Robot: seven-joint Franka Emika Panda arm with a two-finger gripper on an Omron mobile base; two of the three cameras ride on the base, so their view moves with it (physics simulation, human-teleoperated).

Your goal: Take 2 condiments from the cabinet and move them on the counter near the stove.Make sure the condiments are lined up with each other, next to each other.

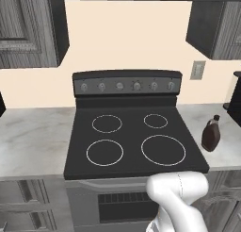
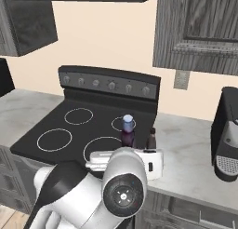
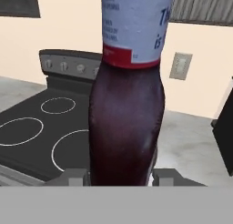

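You have the purple bottle (image 3: 125, 127) right in front of the hand camera: dark purple glass, a pale label with a red band near its upper part, a pale cap seen in the right base view (image 2: 128, 119). The hand (image 3: 120, 176) is clamped on its lower body, one fingertip on each side, and the bottle stands upright over the front right part of the stove (image 1: 134, 132), near the table's edge. Just beside it, the second condiment, the brown bottle (image 1: 211, 134), stands on the table (image 1: 33, 136) right of the stove: squat belly, narrow neck, dark cap. That makes two bottles. The stove shows four white ring burners and a row of six grey knobs (image 1: 127, 86) on its back panel. One black coffee machine (image 2: 227, 139) stands farther right on the table, one wall outlet (image 2: 181, 79) above it, and grey wall cabinets (image 2: 200, 30) hang on both sides.
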